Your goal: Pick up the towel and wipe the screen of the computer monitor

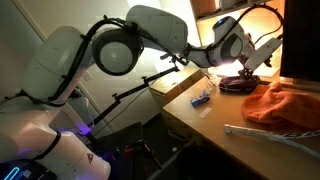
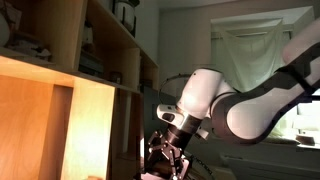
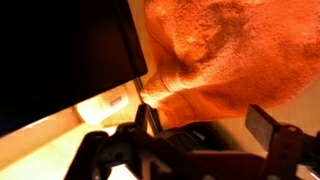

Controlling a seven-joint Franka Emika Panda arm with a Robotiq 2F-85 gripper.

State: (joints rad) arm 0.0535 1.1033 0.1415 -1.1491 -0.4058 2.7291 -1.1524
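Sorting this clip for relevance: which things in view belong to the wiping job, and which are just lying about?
Job: soft orange-red cloth towel; flat black computer monitor; gripper, open.
Lying about: small blue object; flat white strip.

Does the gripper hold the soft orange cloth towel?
No, the open gripper hangs apart from the soft orange cloth towel, which lies on the wooden desk.

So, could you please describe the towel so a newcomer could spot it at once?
Look at the wooden desk in an exterior view. Beside the black computer monitor lies the towel. It is the only big, rumpled orange-red cloth, unlike the small blue item and the flat white object nearby.
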